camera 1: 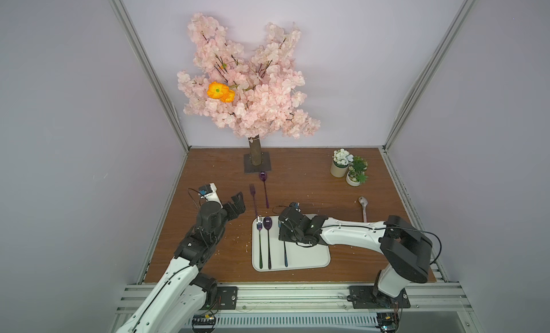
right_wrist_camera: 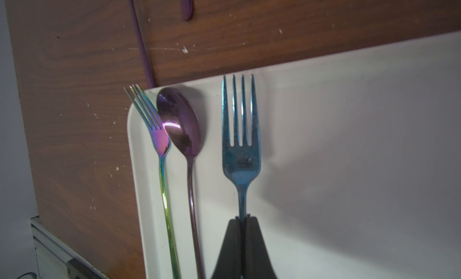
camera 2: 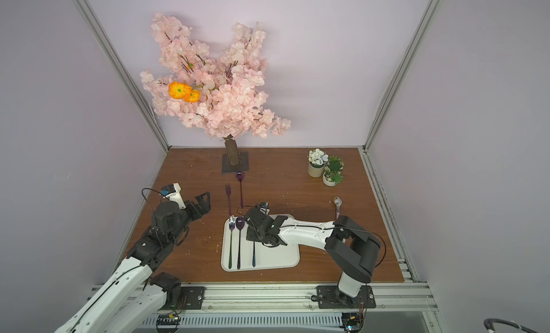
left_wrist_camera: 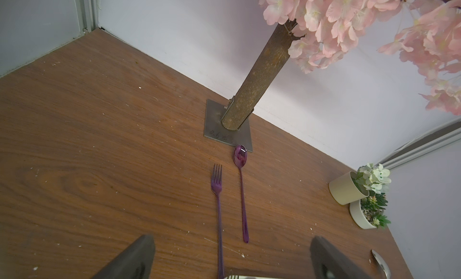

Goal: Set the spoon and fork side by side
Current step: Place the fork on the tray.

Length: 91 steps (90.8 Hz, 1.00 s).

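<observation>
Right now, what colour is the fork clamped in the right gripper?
Metallic blue. The fork shows best in the right wrist view.

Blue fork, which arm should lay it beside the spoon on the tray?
Right. The right claw grips the blue fork over the tray, beside the spoon; the left claw is open, off the tray.

From tray (camera 1: 309, 254) I see bare bench (camera 1: 297, 182) at 12 o'clock; tree trunk (camera 1: 255, 151) blocks 11; pots (camera 1: 339, 169) crowd 1 o'clock.

wooden table (camera 1: 312, 191) — white tray (camera 1: 312, 257), purple fork (camera 1: 254, 197), purple spoon (camera 1: 265, 188), silver spoon (camera 1: 363, 208), tree base (camera 1: 266, 163), two pots (camera 1: 339, 169)
</observation>
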Each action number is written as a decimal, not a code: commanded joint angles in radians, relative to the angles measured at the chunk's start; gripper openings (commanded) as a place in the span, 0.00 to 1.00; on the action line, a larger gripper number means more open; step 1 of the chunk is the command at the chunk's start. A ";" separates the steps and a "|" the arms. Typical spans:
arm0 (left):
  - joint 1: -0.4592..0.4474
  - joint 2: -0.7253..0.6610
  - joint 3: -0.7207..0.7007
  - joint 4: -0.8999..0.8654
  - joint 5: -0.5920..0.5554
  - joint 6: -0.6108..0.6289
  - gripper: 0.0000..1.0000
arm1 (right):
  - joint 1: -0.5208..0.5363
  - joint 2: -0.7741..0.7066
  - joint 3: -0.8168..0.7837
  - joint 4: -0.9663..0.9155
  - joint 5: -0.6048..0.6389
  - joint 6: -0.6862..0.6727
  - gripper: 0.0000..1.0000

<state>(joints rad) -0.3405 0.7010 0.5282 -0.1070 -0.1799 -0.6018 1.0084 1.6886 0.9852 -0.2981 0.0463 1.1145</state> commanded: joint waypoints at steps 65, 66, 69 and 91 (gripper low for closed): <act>0.003 -0.021 0.076 -0.137 0.178 0.185 1.00 | -0.007 0.078 0.056 -0.042 0.038 -0.015 0.02; 0.003 -0.021 0.077 -0.138 0.177 0.186 1.00 | -0.008 0.079 0.055 -0.042 0.038 -0.015 0.02; 0.003 -0.022 0.077 -0.139 0.176 0.186 1.00 | -0.007 0.080 0.054 -0.042 0.037 -0.015 0.02; 0.003 -0.030 0.072 -0.138 0.172 0.182 1.00 | -0.005 0.083 0.035 -0.030 0.021 -0.005 0.08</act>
<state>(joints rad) -0.3405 0.6827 0.6056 -0.2375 -0.0040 -0.4320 1.0058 1.7580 1.0306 -0.3180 0.0692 1.1080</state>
